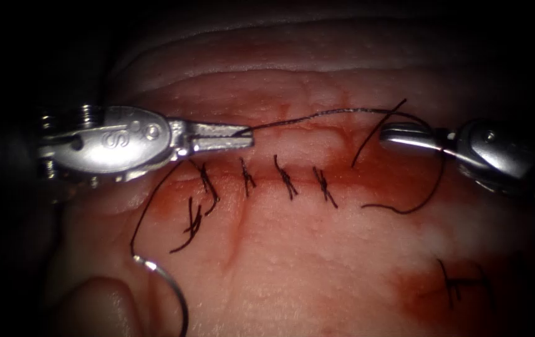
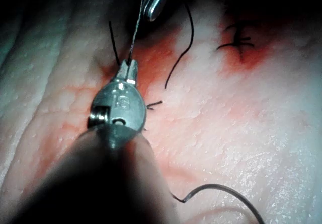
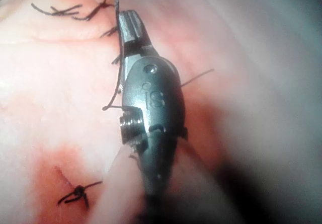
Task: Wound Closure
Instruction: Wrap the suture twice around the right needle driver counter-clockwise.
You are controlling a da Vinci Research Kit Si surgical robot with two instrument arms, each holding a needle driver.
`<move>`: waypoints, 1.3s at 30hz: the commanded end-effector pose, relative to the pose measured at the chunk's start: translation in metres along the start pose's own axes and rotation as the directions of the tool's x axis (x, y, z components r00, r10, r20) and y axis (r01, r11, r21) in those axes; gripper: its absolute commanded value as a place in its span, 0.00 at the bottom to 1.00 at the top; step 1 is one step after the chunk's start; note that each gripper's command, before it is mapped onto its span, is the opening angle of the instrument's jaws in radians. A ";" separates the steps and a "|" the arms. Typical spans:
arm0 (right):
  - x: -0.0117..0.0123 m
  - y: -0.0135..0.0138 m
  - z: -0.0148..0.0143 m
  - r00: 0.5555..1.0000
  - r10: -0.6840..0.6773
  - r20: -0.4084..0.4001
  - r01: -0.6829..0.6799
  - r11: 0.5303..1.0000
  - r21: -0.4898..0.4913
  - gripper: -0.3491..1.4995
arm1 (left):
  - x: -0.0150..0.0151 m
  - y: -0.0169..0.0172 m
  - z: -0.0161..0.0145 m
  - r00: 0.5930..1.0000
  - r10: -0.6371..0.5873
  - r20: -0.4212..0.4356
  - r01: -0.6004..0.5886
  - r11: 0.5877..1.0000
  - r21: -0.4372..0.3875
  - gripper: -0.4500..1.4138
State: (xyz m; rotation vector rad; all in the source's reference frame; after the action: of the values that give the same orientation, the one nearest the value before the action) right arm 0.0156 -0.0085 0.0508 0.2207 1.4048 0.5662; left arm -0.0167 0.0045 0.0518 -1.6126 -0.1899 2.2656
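left tool (image 1: 242,132) clamped on thread (image 1: 317,115), likely tensioning it | right tool (image 1: 392,134) jaws together, thread draped over | needle (image 1: 168,284) lay free, lower left on tissue (image 1: 317,262)

Your needle (image 1: 171,290) lies free on the tissue (image 1: 317,262) lower left of the cut (image 1: 261,178), its dark thread (image 1: 317,114) strung taut above five knotted stitches (image 1: 286,181).

Glossy metal grippers (image 1: 245,136); seemingly moist tissue (image 1: 317,249).
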 end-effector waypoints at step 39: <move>-0.0007 -0.0001 0.0063 0.991 -0.120 -0.058 0.098 0.951 -0.294 0.77 | -0.0077 0.0063 0.0085 0.947 0.049 0.318 -0.105 0.981 0.161 0.00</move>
State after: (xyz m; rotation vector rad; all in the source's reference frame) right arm 0.0210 -0.0078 0.0521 -0.1224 1.3542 0.6793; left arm -0.0236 -0.0036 0.0585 -1.1931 -0.0047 2.5137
